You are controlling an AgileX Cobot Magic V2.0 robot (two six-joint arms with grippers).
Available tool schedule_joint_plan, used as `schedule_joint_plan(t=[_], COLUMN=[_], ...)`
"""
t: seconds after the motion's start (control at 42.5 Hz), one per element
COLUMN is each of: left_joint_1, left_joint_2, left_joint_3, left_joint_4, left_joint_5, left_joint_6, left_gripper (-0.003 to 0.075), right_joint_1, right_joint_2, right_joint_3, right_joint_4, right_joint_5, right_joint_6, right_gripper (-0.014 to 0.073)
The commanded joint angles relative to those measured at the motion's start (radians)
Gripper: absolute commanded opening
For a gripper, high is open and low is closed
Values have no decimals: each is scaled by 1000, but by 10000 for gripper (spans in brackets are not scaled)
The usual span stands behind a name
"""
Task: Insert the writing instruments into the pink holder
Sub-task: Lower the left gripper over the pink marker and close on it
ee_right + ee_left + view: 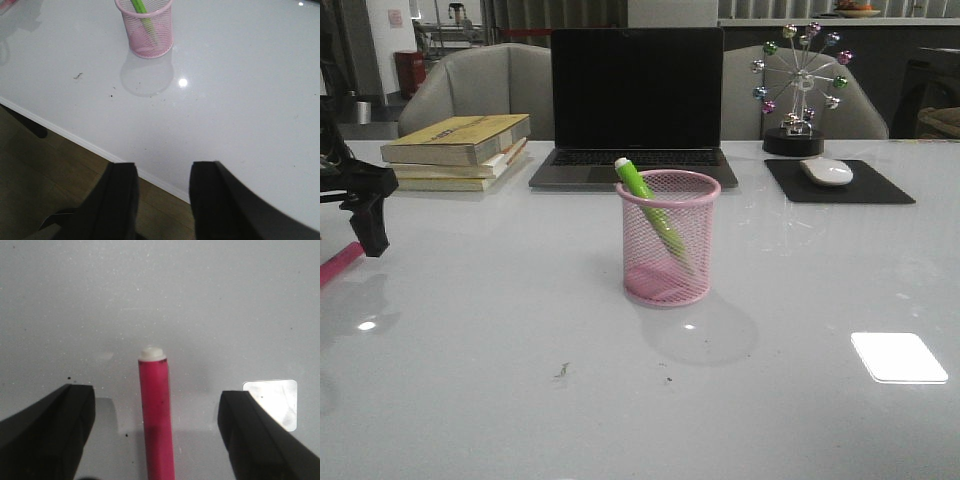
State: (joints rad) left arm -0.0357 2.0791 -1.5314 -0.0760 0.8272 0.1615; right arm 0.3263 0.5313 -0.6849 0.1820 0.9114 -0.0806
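Note:
The pink holder (668,240) stands upright mid-table, and the lime green pen (650,205) leans inside it with its white end above the rim. Flat on the table at the far left lies the magenta pen (338,266). My left gripper (370,232) hangs just above it. In the left wrist view the magenta pen (157,415) runs down the middle between the fingers of the open left gripper (157,395), which do not touch it. My right gripper (162,172) is open and empty over the table's front edge, well short of the holder (145,30).
A laptop (637,100) stands open behind the holder. Stacked books (460,150) lie at the back left. A mouse (827,171) on a black pad (840,188) and a ferris-wheel ornament (800,85) sit at the back right. The table's front edge (75,137) shows in the right wrist view.

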Motion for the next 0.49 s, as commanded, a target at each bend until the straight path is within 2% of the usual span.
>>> schedule_joint_plan(t=[0.0,0.283,0.353,0.471], left_joint_1=[3,3,3,3], left_joint_2=[-38,-20,-20,-18], left_joint_3=[-39,-39,-39,-39], left_joint_4=[-5,-5,-5,2], left_joint_5=[-17,-8,-8,-5], left_joint_6=[-11,-17,-19,-41], left_gripper=[559,553,513,393], right_joint_1=[-6,-6,-6,-6], right_joint_2=[4,4,4,4], right_joint_3=[-28,-28,-28,-28], right_joint_4=[-1,-1,-1,-1], right_joint_5=[-66,-66,-66,-66], right_joint_6=[-3,-3,-3,-3], right_gripper=[374,374,374,374])
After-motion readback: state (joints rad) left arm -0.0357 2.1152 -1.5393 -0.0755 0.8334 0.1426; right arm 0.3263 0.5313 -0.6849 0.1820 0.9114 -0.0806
